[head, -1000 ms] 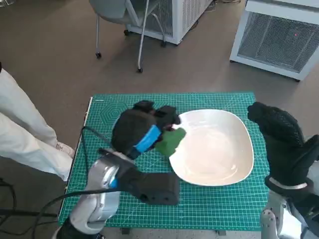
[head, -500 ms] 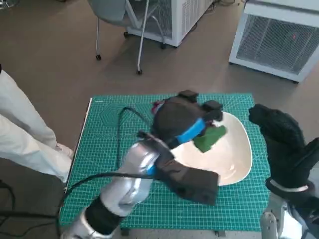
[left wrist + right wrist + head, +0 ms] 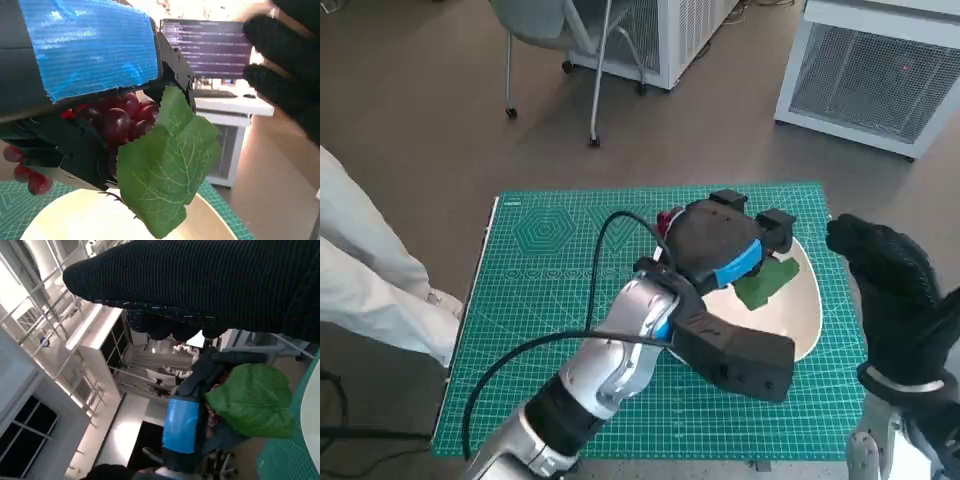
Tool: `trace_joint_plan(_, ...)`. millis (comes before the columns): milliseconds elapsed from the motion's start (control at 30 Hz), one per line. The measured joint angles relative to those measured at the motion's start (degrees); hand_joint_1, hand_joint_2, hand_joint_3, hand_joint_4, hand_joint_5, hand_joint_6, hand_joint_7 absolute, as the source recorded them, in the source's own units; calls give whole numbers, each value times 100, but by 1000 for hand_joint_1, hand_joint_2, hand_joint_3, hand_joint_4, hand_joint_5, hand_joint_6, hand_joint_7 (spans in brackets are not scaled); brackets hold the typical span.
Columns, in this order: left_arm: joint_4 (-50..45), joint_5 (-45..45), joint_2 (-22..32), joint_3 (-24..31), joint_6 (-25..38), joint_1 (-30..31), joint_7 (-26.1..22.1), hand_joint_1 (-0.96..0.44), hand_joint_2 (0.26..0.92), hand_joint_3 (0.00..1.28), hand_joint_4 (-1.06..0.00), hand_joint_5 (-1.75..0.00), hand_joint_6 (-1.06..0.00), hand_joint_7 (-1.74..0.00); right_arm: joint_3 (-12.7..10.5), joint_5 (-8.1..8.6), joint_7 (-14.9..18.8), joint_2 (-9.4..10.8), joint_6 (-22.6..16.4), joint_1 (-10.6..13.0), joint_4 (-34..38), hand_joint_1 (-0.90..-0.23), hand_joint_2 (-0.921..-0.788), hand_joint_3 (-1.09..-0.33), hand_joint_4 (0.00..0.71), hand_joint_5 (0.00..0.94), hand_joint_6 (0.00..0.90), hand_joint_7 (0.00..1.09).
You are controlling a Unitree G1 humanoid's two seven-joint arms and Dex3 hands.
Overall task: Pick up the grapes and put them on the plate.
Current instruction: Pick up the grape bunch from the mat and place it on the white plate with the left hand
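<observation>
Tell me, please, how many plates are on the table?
1: the white plate lies on the green mat's right half, partly covered by the left hand holding the grapes above it.

Lines of pale text fill a dark monitor screen [image 3: 212,47] in the left wrist view, too small and blurred to read; the green cutting mat [image 3: 550,290] carries only grid lines and printed shapes

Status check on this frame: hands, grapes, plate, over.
Left hand grips the grapes above the plate, leaf hanging. Right hand holds nothing, beside the plate. Nothing in the way.
</observation>
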Motion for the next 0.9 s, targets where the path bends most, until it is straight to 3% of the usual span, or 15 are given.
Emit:
trace_joint_plan(500, 324, -452, -7, 118, -285, -47, 40, 2, 918, 66, -741, -1219, -605, -1079, -2, -65, -149, 31, -8, 38, -11, -436, -921, -550, 689, 0, 356, 656)
trace_joint_plan(600, 454, -839, -22, 245, -442, -49, -152, 20, 919, 94, -681, -1250, -580, -1099, 12, -105, -175, 36, -11, 38, -8, -435, -921, -550, 689, 0, 356, 655)
trace_joint_plan(633, 505, -969, -26, 286, -474, -51, -253, 63, 920, 112, -648, -1269, -549, -1028, 15, -109, -178, 37, -13, 38, -7, -435, -921, -551, 689, 0, 357, 655)
trace_joint_plan(700, 619, -1231, -34, 355, -493, -66, -527, 92, 899, 123, -532, -1064, -458, -693, 19, -110, -182, 38, -17, 38, -4, -434, -921, -552, 689, 0, 358, 656)
trace_joint_plan(767, 735, -1409, -33, 379, -449, -94, -830, 6, 866, 97, -376, -646, -386, -363, 23, -110, -183, 39, -19, 37, 1, -433, -921, -553, 688, 0, 358, 656)
trace_joint_plan(833, 848, -1475, -18, 362, -382, -127, -1077, -111, 849, 65, -253, -333, -335, -189, 27, -108, -183, 39, -20, 36, 9, -433, -921, -553, 688, 0, 358, 658)
trace_joint_plan(900, 947, -1477, 4, 322, -341, -156, -1227, -231, 844, 44, -179, -155, -291, -89, 29, -106, -183, 40, -20, 36, 17, -433, -921, -554, 688, 0, 359, 659)
